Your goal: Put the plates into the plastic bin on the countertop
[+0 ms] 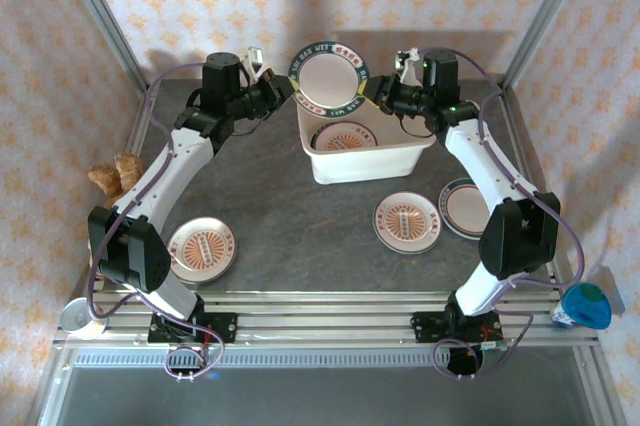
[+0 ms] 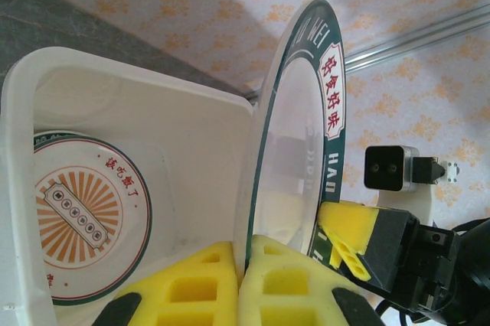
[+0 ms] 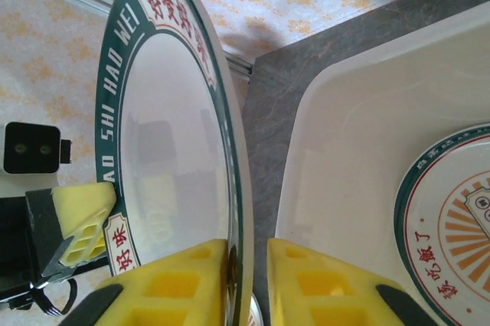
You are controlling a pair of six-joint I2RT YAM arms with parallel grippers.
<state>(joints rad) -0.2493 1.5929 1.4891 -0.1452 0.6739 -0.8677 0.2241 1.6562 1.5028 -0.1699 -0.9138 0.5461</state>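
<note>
A: Nearest, the left arm (image 1: 170,161) and right arm (image 1: 483,164) bow outward from their bases. Loose plates (image 1: 407,221) lie on the tabletop (image 1: 300,236) between them.

B: Beyond?

A: The plastic bin (image 1: 365,164) holds a flat stack of plates, with bare floor beside it. Over its far end a teal-rimmed plate (image 1: 328,76) stands on edge. The left jaws are clamped on its rim. The right jaws sit astride the opposite rim, but I cannot tell whether they grip.
</note>
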